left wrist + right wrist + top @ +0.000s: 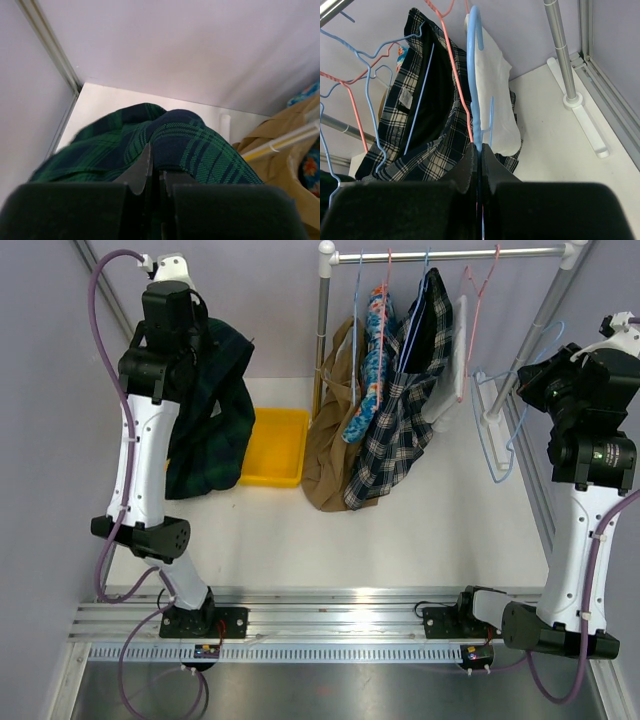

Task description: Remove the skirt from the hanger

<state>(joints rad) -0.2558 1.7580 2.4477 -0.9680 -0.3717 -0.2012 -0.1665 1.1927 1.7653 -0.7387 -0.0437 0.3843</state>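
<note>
The tan skirt (333,435) hangs from the rail at the left end of the row of clothes, its hem on the table. Its edge shows in the left wrist view (280,145). A thin light-blue hanger wire (356,300) runs down from the rail above it. My left gripper (156,167) is shut on a dark green tartan garment (212,425), held up at the far left, apart from the rail. My right gripper (480,150) is shut on a bare light-blue hanger (473,60), which hangs at the right (497,435).
A yellow bin (275,478) stands left of the rack post (322,330). On the rail (450,254) hang a blue floral garment (375,350), a dark plaid shirt (400,430), a white garment (452,370) and pink hangers (480,280). Walls close both sides.
</note>
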